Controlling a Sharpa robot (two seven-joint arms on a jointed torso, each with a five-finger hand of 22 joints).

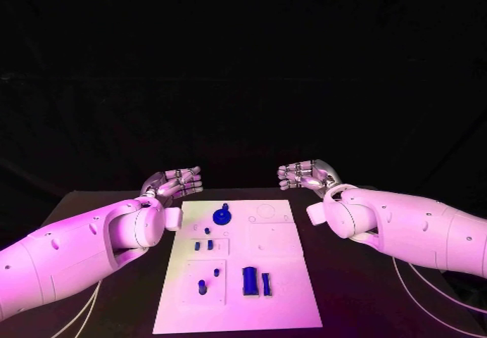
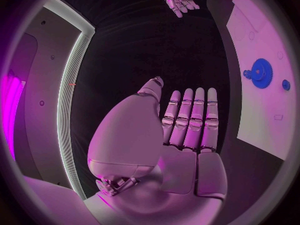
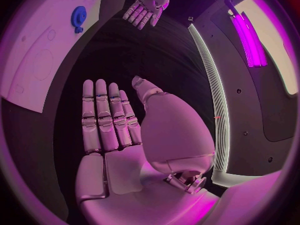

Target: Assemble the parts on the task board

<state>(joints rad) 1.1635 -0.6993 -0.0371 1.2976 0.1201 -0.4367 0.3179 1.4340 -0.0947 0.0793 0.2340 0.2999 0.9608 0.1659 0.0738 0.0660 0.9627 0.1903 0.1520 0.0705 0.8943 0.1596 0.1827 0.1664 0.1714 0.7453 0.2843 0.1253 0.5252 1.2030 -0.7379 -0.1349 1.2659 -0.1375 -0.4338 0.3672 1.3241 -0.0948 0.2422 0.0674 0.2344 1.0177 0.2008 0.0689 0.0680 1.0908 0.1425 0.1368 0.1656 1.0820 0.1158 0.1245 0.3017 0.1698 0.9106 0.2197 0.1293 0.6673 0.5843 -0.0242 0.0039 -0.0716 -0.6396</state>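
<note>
I am holding my left hand (image 1: 174, 184) in the air just off the far left corner of the task board (image 1: 274, 282), palm toward me, gripping nothing. In the left wrist view its fingers (image 2: 190, 120) are lying straight and side by side, the thumb standing a little off from them. My right hand (image 1: 307, 174) is hovering the same way off the board's far right corner, also carrying nothing; in the right wrist view its fingers (image 3: 106, 115) are stretching out flat and close together, thumb apart. Neither hand is touching the board or any part.

The board is lying flat on the black table (image 1: 355, 282), lengthwise away from me, between my two forearms. The blue gear (image 1: 222, 215) is sitting on the board near its far left corner, close to my left hand; it is also showing in the left wrist view (image 2: 260, 73) and in the right wrist view (image 3: 79, 17). A little nearer to me from the gear, two short blue pegs (image 1: 204, 245) are standing side by side along the board's left half. Nearer still, a small blue piece (image 1: 202, 286) is resting in a raised square plate on the left, and beside it toward the board's middle a blue block (image 1: 250, 280) and a thin blue bar (image 1: 266, 284) are lying next to each other, just apart.
</note>
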